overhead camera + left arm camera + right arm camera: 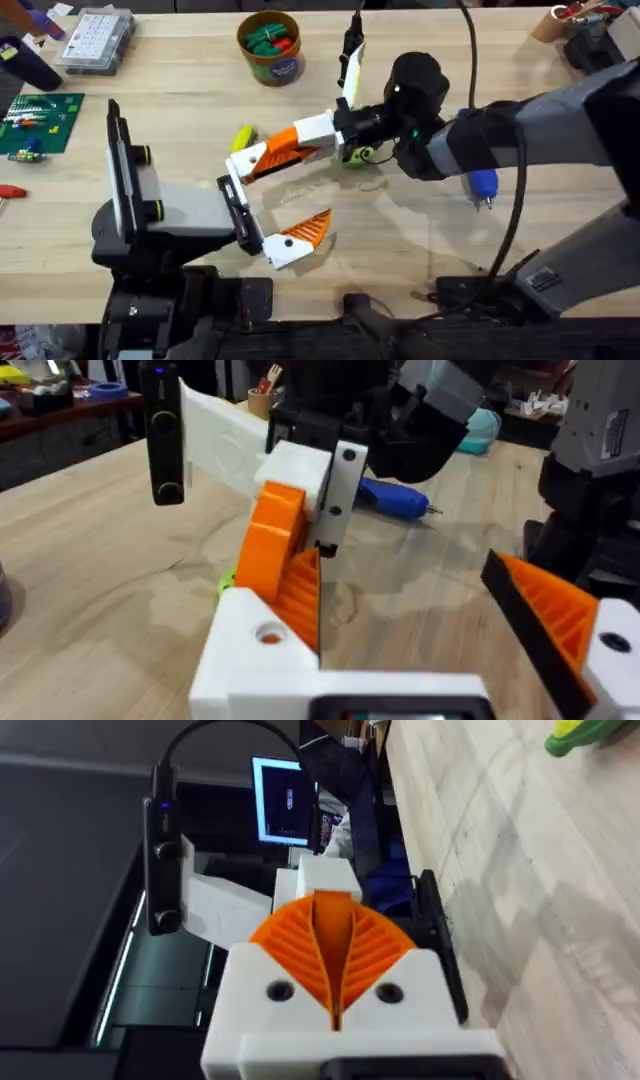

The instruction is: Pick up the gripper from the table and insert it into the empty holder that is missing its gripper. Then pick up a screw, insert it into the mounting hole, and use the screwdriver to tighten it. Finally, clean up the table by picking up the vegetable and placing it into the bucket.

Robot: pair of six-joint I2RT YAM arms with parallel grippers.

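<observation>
The gripper (243, 170), a white block with an orange ribbed finger, is pressed against the black holder (240, 215) at the tip of my left arm. My right gripper (258, 163) reaches in from the right and is shut on it. In the right wrist view its fingertips (330, 905) are closed, with the gripper's white block (325, 880) just beyond them. My left gripper (280, 200) is open, its one fixed finger (300, 235) far from the holder. The blue screwdriver (483, 183) lies under the right arm. A yellow-green vegetable (243, 135) lies left of the right gripper. The bucket (270, 45) stands at the back.
Green and red vegetables fill the bucket. A clear parts box (95, 40) and a green board (35, 120) sit at the far left. A small green item (358, 155) lies under the right wrist. Bare wood stretches along the front of the table.
</observation>
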